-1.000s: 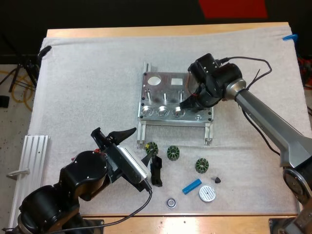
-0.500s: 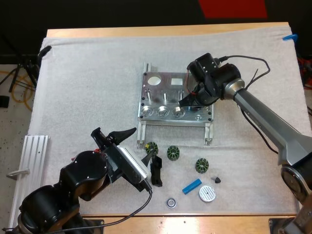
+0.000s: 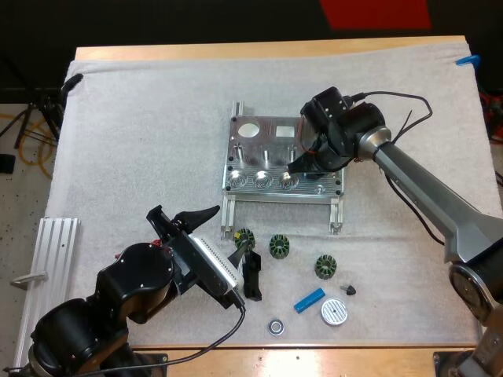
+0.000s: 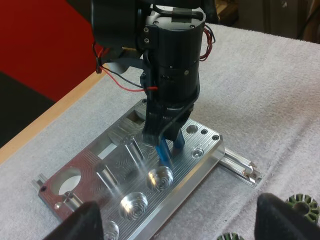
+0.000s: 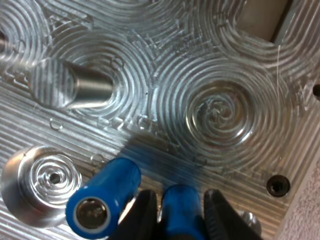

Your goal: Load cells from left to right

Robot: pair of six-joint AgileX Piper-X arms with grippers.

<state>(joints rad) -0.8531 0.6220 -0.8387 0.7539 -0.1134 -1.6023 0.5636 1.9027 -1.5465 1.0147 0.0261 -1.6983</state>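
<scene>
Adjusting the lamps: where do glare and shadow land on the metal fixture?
High view: white glare spots along the near pockets of the metal fixture. Left wrist view: glare streaks on it by the right gripper. Right wrist view: sheen on the machined rings, dark shadow beside the blue cylinder the fingers press.

Fixture point(image 3: 271, 161) sits mid-way on the mat point(image 3: 141, 133). My right gripper point(image 3: 298, 166) holds a cell point(image 5: 182, 212) over its right end. Loose parts point(image 3: 277, 246) lie before it, my left gripper point(image 3: 182, 217) left of those.
</scene>
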